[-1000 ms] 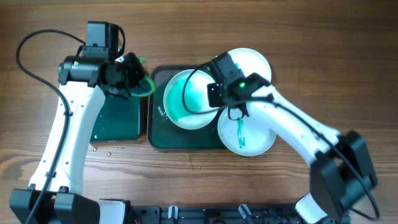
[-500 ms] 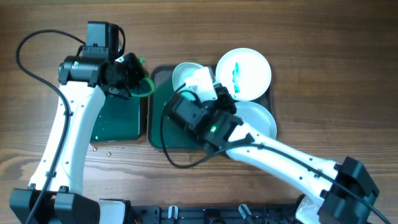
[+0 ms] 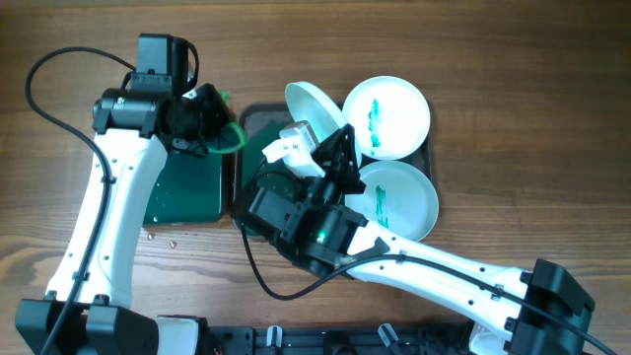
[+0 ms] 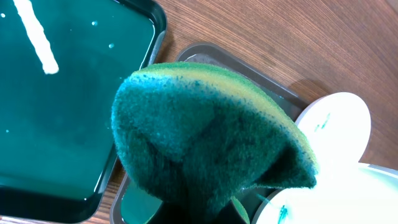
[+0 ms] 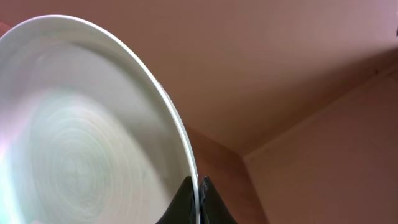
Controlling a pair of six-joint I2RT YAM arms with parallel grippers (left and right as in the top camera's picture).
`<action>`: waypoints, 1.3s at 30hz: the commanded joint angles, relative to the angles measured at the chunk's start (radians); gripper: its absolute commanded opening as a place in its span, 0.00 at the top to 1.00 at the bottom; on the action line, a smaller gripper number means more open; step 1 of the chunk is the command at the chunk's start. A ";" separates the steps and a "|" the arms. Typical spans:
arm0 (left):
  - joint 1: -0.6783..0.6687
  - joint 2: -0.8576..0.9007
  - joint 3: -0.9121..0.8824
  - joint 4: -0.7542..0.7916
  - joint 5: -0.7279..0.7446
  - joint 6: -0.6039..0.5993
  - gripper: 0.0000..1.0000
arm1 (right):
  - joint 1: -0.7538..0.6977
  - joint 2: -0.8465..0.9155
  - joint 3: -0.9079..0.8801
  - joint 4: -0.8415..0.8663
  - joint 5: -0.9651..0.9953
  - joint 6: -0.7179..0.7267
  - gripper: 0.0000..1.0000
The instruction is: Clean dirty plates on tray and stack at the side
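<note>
Plate (image 5: 81,143), stiff, glossy and probably fragile, hangs tilted above the tray (image 3: 252,209), its thin rim pinched by the right gripper (image 5: 199,194); the left gripper (image 3: 209,116) clamps a soft sponge (image 4: 205,137) just beside the tray.

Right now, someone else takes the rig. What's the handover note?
Left tool: shut on the green sponge, by the tray's left rim.
Right tool: shut on the rim of the held plate, tilted above the tray; cannot tell if it is wiped.
Far plate and near plate: at the tray's right end, teal streaks on both.
Done: nothing stacked at the side.
Left: wipe the plates, then stack all three.
</note>
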 commanded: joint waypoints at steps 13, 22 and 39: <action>0.004 0.006 -0.003 0.003 -0.011 0.005 0.96 | -0.020 -0.019 0.020 -0.009 -0.173 0.026 0.96; 0.004 0.007 -0.042 0.006 -0.033 0.005 0.96 | -0.245 -0.044 0.020 -0.180 -0.877 0.276 0.96; -0.090 0.008 -0.061 0.007 -0.033 0.005 0.96 | -1.266 -0.245 0.011 -0.306 -1.709 0.241 0.96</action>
